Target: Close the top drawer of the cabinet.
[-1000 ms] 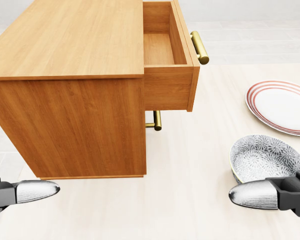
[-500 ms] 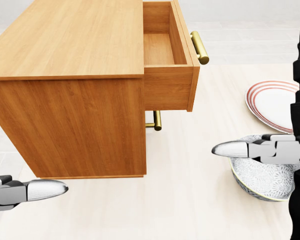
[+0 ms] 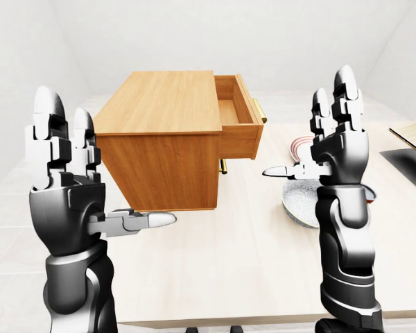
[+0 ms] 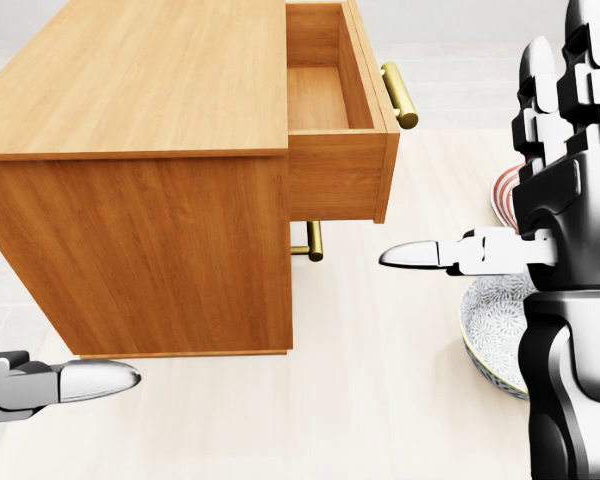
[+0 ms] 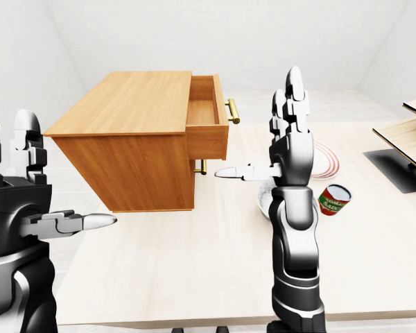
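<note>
A wooden cabinet (image 4: pixel 130 90) stands on the pale table (image 4: pixel 380 400). Its top drawer (image 4: pixel 335 180) is pulled out to the right, empty inside, with a brass bar handle (image 4: pixel 400 95) on its front. A second brass handle (image 4: pixel 313 242) shows below it on the shut lower drawer. My right hand (image 3: pixel 324 132) is raised upright to the right of the drawer, open, with its thumb (image 4: pixel 410 255) pointing left towards the cabinet and touching nothing. Lower left, my left hand (image 3: pixel 90 166) is also open, apart from the cabinet.
A grey patterned bowl (image 4: pixel 495 330) sits behind my right forearm, and a red-ringed plate (image 4: pixel 505 195) lies just above it in the head view. A tomato can (image 5: pixel 331 200) stands farther right. A wooden rack on a dark base (image 5: pixel 402 139) is at the right edge.
My right hand has risen from the lower right edge to stand upright beside the drawer, its thumb reaching further left. The left thumb crept slightly right. The drawer has not moved.
</note>
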{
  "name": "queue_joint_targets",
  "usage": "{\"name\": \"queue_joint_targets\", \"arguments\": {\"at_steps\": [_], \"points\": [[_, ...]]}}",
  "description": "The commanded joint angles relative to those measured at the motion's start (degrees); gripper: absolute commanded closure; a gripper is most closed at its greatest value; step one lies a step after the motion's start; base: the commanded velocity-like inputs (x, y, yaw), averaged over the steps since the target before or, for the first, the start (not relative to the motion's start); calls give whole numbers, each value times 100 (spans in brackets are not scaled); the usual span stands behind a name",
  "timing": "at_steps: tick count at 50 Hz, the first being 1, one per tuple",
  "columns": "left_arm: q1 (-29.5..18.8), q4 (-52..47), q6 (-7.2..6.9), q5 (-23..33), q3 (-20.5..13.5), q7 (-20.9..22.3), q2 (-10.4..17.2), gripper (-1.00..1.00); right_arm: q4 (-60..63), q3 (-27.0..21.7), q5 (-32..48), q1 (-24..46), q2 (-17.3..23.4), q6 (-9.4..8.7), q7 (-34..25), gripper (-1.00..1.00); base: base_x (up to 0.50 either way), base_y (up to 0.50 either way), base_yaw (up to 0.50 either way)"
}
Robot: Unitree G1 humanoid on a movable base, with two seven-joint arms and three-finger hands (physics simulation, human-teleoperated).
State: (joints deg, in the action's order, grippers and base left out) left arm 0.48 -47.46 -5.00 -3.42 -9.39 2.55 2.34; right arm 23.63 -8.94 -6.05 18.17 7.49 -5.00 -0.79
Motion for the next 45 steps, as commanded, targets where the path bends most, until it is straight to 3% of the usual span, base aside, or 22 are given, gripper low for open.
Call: {"name": "queue_joint_targets", "arguments": {"at_steps": [1, 24, 26, 28, 32, 45], "points": [[-4, -67, 0, 14, -37, -35, -22, -100, -387, 137, 37, 366, 52, 0, 59, -100, 0, 0, 0], [14, -20, 0, 20, 15, -24, -21, -100, -475, 130, 197, 495, 114, 0, 120, -100, 0, 0, 0], [20, -5, 0, 69, 41, -39, -9, -100, -498, -41, -319, 480, -128, 0, -34, -100, 0, 0, 0], [38, 11, 0, 86, 58, -22, -7, -100, -1128, 277, 34, 468, 7, 0, -164, -100, 0, 0, 0], [26, 81, 0, 139, 99, -17, 0, -100, -1895, 320, 4, 602, -172, 0, -92, -100, 0, 0, 0], [56, 48, 0, 174, 109, 20, -28, -100, -2515, 384, -61, 723, -197, 0, -37, -100, 0, 0, 0]]}}
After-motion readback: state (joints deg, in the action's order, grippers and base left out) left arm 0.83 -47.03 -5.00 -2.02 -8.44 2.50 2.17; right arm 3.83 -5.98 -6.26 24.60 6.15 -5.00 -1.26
